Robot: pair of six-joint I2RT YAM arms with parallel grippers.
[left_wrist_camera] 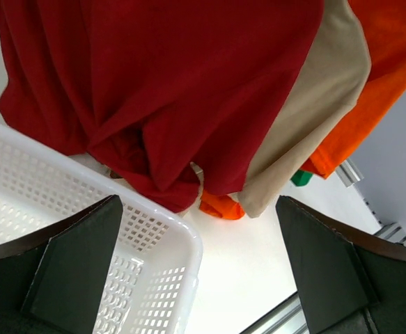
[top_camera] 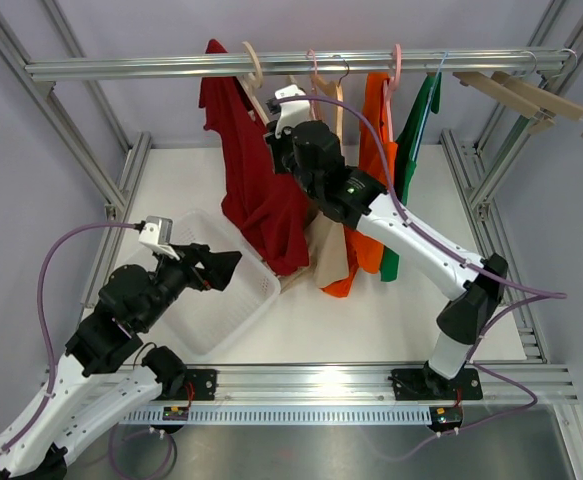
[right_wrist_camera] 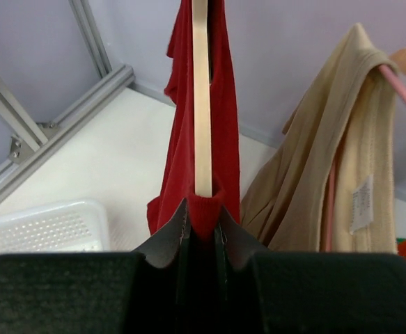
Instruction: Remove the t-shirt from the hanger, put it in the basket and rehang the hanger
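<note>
Red t-shirt hangs on wooden hanger under rail, upper centre of top view; not yet off. Grasp looks made: right gripper pinched on red fabric at hanger's near tip. Left to do, likely: drag cloth off hanger. Right arm reaches from lower right toward rail. Left gripper jaws wide apart, empty, over white basket, lower left.

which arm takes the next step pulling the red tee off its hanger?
Right. The right gripper is shut on the red t-shirt where it wraps the end of the wooden hanger. The left gripper hangs open, high over the white basket, holding nothing.
</note>
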